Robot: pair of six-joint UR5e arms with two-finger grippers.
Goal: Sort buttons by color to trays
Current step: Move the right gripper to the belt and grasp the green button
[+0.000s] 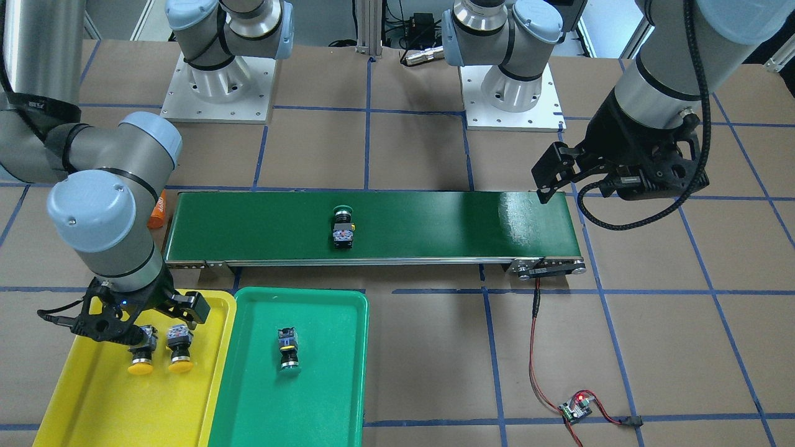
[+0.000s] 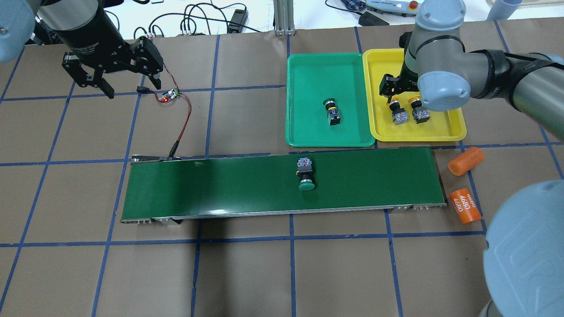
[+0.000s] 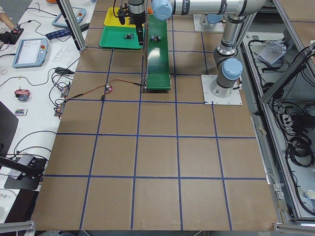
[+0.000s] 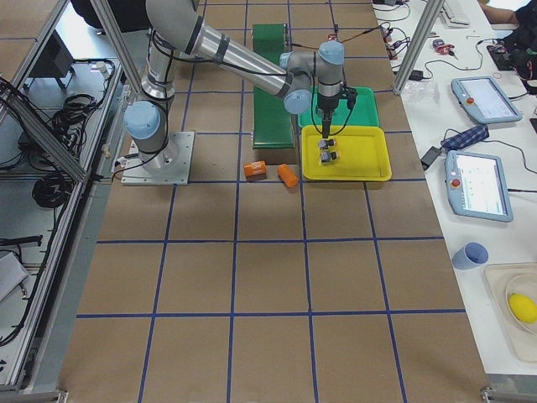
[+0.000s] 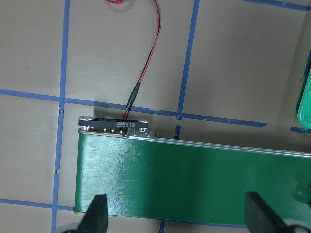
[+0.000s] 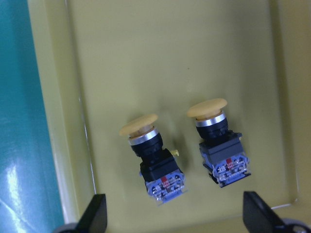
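A yellow-capped button lies on its side just beside a second yellow-capped button, both close to the near rim of the yellow tray, caps pointing far. The right jaws hang spread wide above the pair, holding nothing. Just left of it, the green tray holds a green-capped button on its side. The other green-capped button lies nearer, on the conveyor belt, cap pointing near. The left jaws, also wide and empty, hang above the surface by the belt's far left end, near a small circuit board. An orange cylinder and a printed orange cylinder lie off the belt's right end.
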